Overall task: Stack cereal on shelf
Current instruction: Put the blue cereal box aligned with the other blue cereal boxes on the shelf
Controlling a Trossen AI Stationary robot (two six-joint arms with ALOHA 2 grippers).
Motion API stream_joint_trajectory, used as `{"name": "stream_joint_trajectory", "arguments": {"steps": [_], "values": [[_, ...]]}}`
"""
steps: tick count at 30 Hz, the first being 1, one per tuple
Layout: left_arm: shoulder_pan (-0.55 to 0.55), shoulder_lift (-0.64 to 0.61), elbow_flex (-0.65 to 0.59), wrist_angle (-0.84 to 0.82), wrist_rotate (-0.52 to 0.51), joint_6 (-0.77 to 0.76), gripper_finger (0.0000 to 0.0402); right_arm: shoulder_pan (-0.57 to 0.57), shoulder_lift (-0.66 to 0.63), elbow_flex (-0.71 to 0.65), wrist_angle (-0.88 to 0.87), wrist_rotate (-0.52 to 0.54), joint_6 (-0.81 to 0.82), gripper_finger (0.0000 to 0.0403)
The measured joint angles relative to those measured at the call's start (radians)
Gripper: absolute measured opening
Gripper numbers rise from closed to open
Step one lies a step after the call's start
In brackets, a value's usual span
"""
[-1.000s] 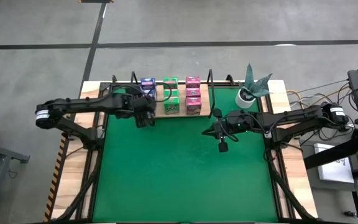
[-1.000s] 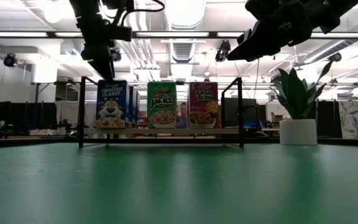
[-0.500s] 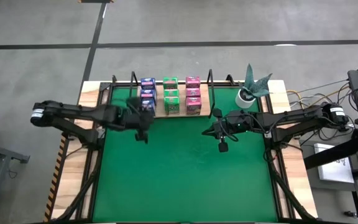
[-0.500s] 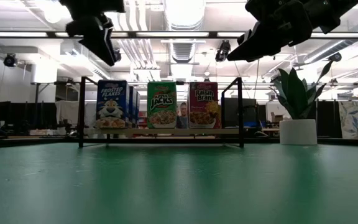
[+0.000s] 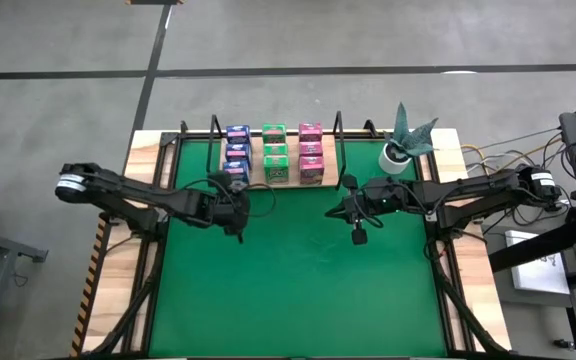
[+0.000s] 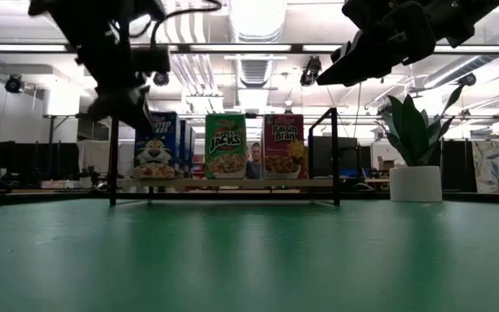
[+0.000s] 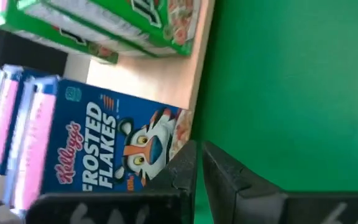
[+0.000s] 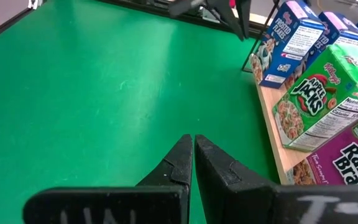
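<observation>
Left gripper (image 5: 236, 222) drawn back off shelf (image 5: 290, 181) front edge, jaws closed

Cereal boxes (image 7: 114, 149) glossy printed card — shelf (image 7: 185, 74) pale smooth wood — mat (image 8: 104, 93) matt green.

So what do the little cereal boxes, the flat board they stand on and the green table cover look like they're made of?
The small printed cereal boxes look like thin glossy cardboard, going by their crisp folded edges and printed panels. The flat pale shelf board looks like unfinished light wood with a matte, faintly grained face. The green mat looks like a soft matte sheet, perhaps felt or rubber; the pictures leave that open.
</observation>
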Motion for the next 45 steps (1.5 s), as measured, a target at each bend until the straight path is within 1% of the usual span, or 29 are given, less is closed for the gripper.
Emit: {"name": "stream_joint_trajectory", "arguments": {"steps": [6,16,20,34,39,45], "values": [[0.047,0.0,-0.081,0.133,-0.014,0.017,0.0001,0.0,0.0,0.004,0.001,0.002,-0.016,0.0009],[0.125,0.0,-0.131,0.204,-0.021,0.026,0.0,0.0,0.0,0.004,0.0,0.008,-0.023,0.0009],[0.14,0.0,-0.146,0.252,-0.021,0.047,0.0,0.0,0.0,0.004,0.0,0.008,-0.023,0.0009],[0.163,0.0,-0.148,0.262,-0.021,0.08,0.0,0.0,0.0,0.004,-0.002,0.009,-0.016,0.0009],[0.167,0.0,-0.152,0.288,-0.02,0.101,0.0,0.0,0.0,0.004,-0.002,0.009,-0.016,0.0009],[0.158,0.0,-0.14,0.309,-0.021,0.088,0.0,0.0,0.0,0.004,-0.003,0.008,-0.016,0.0009]]}}
